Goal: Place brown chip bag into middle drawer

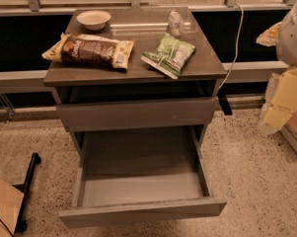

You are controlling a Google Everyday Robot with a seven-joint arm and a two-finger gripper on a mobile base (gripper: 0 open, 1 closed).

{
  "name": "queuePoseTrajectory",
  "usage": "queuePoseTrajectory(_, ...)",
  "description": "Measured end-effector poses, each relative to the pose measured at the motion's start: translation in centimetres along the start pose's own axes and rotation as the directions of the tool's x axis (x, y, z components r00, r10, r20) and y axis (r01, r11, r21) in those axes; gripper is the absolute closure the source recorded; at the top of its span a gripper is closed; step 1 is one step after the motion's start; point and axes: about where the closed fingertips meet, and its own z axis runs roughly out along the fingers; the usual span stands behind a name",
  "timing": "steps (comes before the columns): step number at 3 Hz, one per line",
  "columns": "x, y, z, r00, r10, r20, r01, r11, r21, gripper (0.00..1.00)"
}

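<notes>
The brown chip bag (91, 50) lies flat on the left of the grey cabinet top (133, 70), with its cream-yellow ends pointing left and right. The middle drawer (143, 211) is pulled far out toward me, and its long low tray (143, 189) holds nothing. My gripper is partly in view. A white rounded shape (292, 31) at the right edge may be part of my arm.
A green bag (168, 55) lies on the right of the top. A white bowl (93, 19) and a clear crumpled bottle (175, 22) stand at the back. The grey front above (133, 112) sits slightly out. Cardboard boxes (288, 102) stand at the right, and a black stand (27, 181) at the left.
</notes>
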Motion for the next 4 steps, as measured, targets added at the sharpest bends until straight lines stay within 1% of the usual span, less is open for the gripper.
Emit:
queuePoseTrajectory(1, -0.3, -0.1, 0.0, 1.0, -0.003, 0.009, 0.003, 1.0, 0.002, 0.0)
queuePoseTrajectory(2, -3.7, -1.1, 1.8, 0.996, -0.037, 0.078, 0.038, 0.9993, -0.007, 0.0)
queuePoseTrajectory(3, -7.7, -2.3, 4.1, 0.984, -0.069, 0.164, 0.073, 0.997, -0.024, 0.0)
queuePoseTrajectory(4, -12.0, -3.8, 6.5, 0.967, -0.102, 0.232, 0.114, 0.9927, -0.04, 0.0)
